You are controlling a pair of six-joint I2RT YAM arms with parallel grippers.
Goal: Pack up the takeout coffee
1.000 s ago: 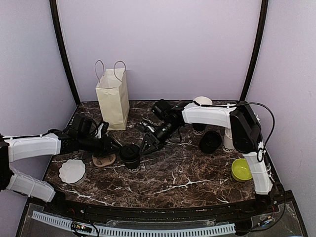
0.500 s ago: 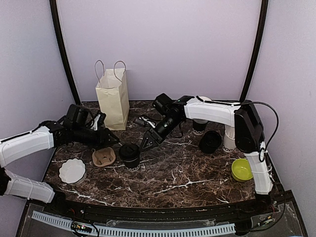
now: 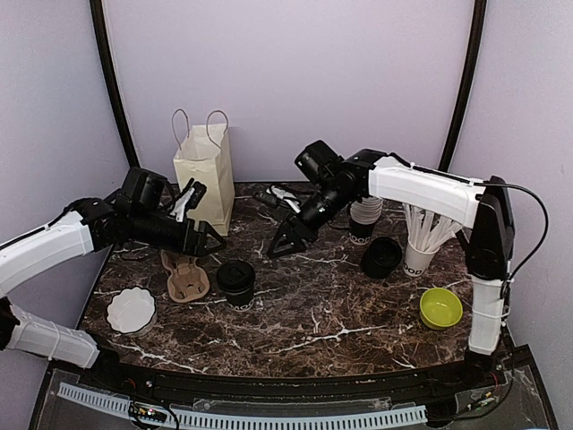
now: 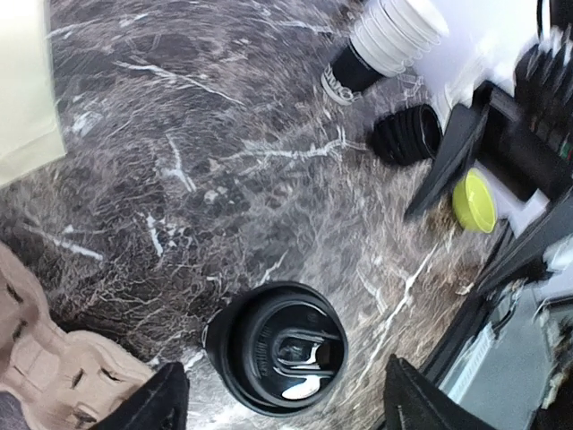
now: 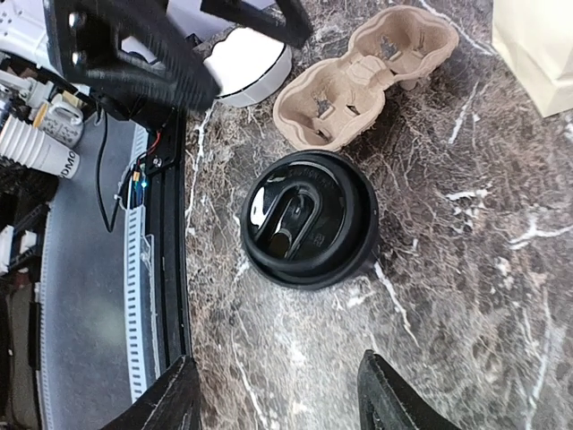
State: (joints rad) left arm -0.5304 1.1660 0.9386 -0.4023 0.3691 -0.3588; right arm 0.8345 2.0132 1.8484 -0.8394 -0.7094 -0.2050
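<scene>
One takeout coffee (image 3: 236,282) stands on the marble with its black lid on, also seen from above in the left wrist view (image 4: 277,348) and the right wrist view (image 5: 309,218). My left gripper (image 3: 209,217) hovers above and left of the coffee, open and holding nothing (image 4: 282,403). From the far right, my right gripper (image 3: 269,224) points down toward it, open and holding nothing too (image 5: 279,399). Neither gripper touches the cup. A tan cup carrier (image 3: 183,278) lies just left of the cup (image 5: 358,76).
A cream paper bag (image 3: 204,175) stands at the back left. A stack of cups (image 3: 364,215), black lids (image 3: 381,257), a cup with white sticks (image 3: 419,244) and a green bowl (image 3: 440,307) sit on the right. A white dish (image 3: 132,311) lies front left.
Both grippers have lifted and drawn back from the lidded cup toward the far side. The left gripper's jaws have spread wider. The cup stays where it was.
</scene>
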